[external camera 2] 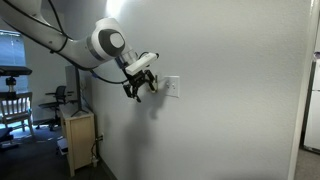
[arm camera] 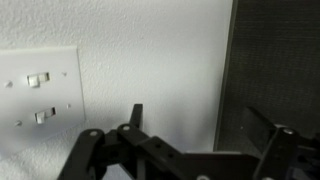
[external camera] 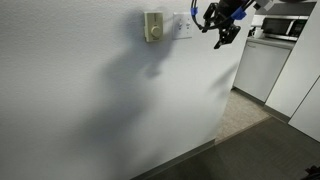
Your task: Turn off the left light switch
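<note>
A white wall plate (external camera: 183,25) with a pair of small switches hangs on the white wall, just right of a cream plate with a round knob (external camera: 153,27). The white plate also shows in an exterior view (external camera 2: 172,87). In the wrist view the plate (arm camera: 62,95) is turned sideways, so its two switches (arm camera: 38,78) (arm camera: 42,116) appear one above the other. The left light switch is the one nearer the cream plate. My gripper (external camera: 222,30) (external camera 2: 140,90) (arm camera: 200,125) is open and empty, a short way off the wall beside the plate, not touching it.
The wall ends at a corner (external camera: 243,60) well to the right of the gripper, with white kitchen cabinets (external camera: 262,68) beyond. A wooden cabinet (external camera 2: 78,140) stands against the wall below the arm, with chairs (external camera 2: 12,105) further back.
</note>
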Robot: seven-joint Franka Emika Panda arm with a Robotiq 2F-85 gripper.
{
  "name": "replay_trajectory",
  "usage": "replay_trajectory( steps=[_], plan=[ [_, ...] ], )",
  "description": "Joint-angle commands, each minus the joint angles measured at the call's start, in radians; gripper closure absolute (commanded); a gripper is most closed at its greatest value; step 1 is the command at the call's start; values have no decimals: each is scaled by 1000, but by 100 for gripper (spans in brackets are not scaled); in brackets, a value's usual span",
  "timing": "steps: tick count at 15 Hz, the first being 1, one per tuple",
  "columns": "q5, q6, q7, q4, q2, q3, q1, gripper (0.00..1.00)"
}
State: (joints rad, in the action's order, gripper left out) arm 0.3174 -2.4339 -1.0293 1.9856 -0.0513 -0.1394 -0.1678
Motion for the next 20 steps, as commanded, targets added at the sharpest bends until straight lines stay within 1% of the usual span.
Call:
replay_trajectory(
  steps=[1,4,8,12,16,20],
  plan=[
    [78,-7,-25,-99,79,-32,-17,0],
    [116,-7,-80,-177,131,-42,-23,0],
    [159,1,-141,-280,193,-27,-10,0],
    [153,-1,-198,-376,263,-12,-2,0],
    [141,5,-239,-459,334,-11,-4,0],
    [138,12,-232,-531,398,0,-4,0]
  ],
)
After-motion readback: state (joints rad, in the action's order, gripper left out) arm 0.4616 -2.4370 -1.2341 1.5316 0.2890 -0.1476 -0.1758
